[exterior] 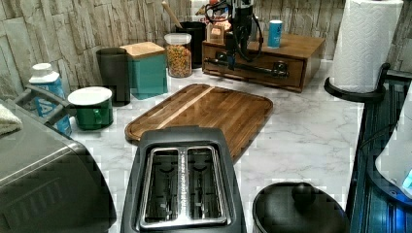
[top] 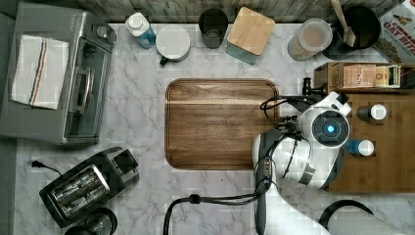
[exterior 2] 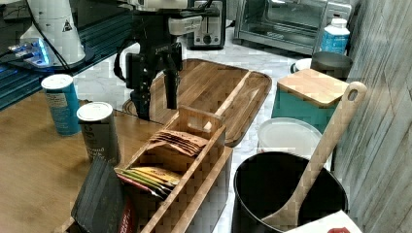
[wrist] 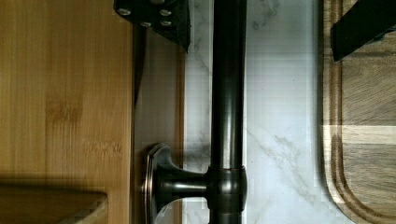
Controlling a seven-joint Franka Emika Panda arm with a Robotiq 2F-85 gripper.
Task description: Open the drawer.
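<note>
Marble counter (exterior: 311, 131): drawer (exterior: 257, 65) handle (exterior: 248, 68) lies level, facing cutting board (exterior: 209, 114).

Medium-brown wooden drawer (exterior: 257, 65) with black bar handle (wrist: 227, 93); black gripper (exterior 2: 154, 109) on a white arm (top: 298, 156). Beside the gripper: dark brown striped cutting board (top: 220, 122) on white, grey-veined marble counter (top: 142, 122). Behind it: blue canister (exterior 2: 62, 103).

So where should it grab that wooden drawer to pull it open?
Best by the long black bar handle, coming down from above. The bar stands off the drawer front on posts, leaving a gap for one finger behind and one in front. The open end effector is already lined up above it.
</note>
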